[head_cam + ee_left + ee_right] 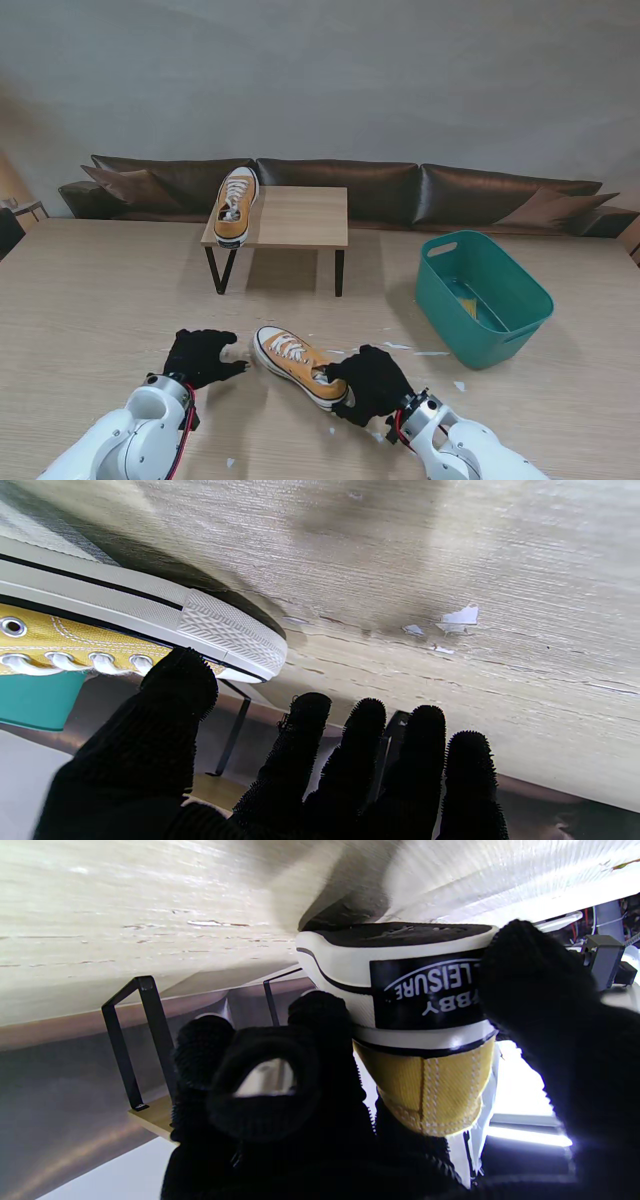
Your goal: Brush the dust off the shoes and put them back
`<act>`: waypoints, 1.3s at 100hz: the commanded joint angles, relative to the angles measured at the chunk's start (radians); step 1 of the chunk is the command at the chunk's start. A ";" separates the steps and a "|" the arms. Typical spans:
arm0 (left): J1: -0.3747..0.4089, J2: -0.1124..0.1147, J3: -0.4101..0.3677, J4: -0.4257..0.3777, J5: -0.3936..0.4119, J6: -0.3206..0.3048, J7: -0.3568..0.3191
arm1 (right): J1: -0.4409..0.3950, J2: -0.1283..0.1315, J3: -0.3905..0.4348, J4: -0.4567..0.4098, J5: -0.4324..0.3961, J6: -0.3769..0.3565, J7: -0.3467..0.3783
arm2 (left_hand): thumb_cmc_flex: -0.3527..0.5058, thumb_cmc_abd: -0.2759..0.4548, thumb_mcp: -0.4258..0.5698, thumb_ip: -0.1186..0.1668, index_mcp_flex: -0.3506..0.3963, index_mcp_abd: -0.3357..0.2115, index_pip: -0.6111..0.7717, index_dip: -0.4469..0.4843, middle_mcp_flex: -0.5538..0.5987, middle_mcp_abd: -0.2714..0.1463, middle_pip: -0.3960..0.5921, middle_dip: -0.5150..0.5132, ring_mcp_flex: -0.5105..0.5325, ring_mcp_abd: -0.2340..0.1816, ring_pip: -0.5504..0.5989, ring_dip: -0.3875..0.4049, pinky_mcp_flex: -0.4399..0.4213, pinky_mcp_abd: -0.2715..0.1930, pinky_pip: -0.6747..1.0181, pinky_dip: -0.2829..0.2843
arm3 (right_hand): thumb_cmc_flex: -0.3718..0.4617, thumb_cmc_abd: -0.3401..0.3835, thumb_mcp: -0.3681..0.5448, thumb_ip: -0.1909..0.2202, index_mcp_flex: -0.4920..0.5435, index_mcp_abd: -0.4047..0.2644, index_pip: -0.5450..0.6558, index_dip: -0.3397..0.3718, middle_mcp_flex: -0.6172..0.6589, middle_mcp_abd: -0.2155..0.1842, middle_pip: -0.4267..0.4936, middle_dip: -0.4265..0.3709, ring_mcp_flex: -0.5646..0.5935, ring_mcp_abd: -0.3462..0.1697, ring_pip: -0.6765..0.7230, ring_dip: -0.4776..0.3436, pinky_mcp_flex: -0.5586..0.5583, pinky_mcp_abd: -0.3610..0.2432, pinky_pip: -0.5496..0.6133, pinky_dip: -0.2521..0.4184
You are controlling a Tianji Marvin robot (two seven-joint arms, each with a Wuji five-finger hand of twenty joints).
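A yellow canvas shoe (292,362) with white laces and a white sole is being lifted off the table close to me. My right hand (372,384), in a black glove, is shut on its heel (425,1005), thumb on one side and fingers on the other. My left hand (200,355) rests just left of the shoe's toe (235,640), fingers (370,760) spread, holding nothing; its thumb (175,700) is near the toe. A second yellow shoe (236,206) stands on the left end of the small wooden stand (300,215) farther away.
A teal plastic tub (485,297) sits to the right, with something yellow inside. White paper scraps (415,350) lie scattered around the near shoe and by the tub. A dark sofa (480,195) runs behind the table's far edge.
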 commanded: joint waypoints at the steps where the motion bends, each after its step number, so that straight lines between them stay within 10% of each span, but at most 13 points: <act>1: 0.007 -0.005 -0.004 -0.010 0.002 -0.001 -0.015 | -0.005 -0.007 0.006 -0.020 -0.004 -0.008 -0.013 | 0.027 0.043 -0.018 0.036 0.000 0.004 -0.003 0.003 0.009 0.021 -0.002 0.007 0.024 0.022 0.012 0.007 -0.020 0.016 0.012 0.014 | 0.114 0.030 0.142 0.034 0.221 0.301 0.413 0.060 0.073 -0.171 -0.016 0.004 0.005 -0.135 0.033 0.018 0.339 -0.029 0.021 0.015; 130: 0.011 -0.005 -0.015 -0.017 0.000 0.021 -0.027 | -0.117 -0.024 0.287 -0.376 0.049 -0.031 0.121 | 0.033 0.053 -0.040 0.039 -0.007 0.004 -0.007 0.000 0.000 0.022 -0.004 0.004 0.013 0.017 0.001 0.006 -0.027 0.012 -0.008 0.016 | 0.133 0.034 0.146 0.039 0.225 0.330 0.415 0.042 0.080 -0.146 -0.031 0.030 0.003 -0.114 0.046 0.039 0.353 -0.016 0.003 0.054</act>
